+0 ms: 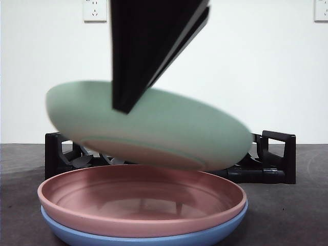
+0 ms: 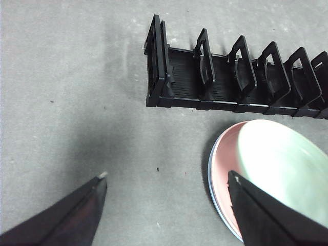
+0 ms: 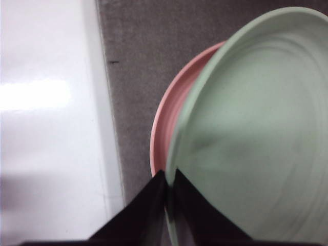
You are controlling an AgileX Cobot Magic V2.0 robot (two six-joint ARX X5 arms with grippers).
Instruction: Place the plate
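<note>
**Aloft: green plate tilted over the stack**

Here the right end effector pinches the rim of the green plate, its jaws closed on the edge. The plate hangs tilted just above the pink plate, which sits in the blue plate on the desk. Behind stands a black rack. The left end effector hovers wide open, empty, beside the stack.

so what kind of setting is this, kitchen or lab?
Likely a lab test bench, not a kitchen: bare grey table, plain white wall with sockets, a black dish rack and stacked practice plates under the right gripper.
</note>
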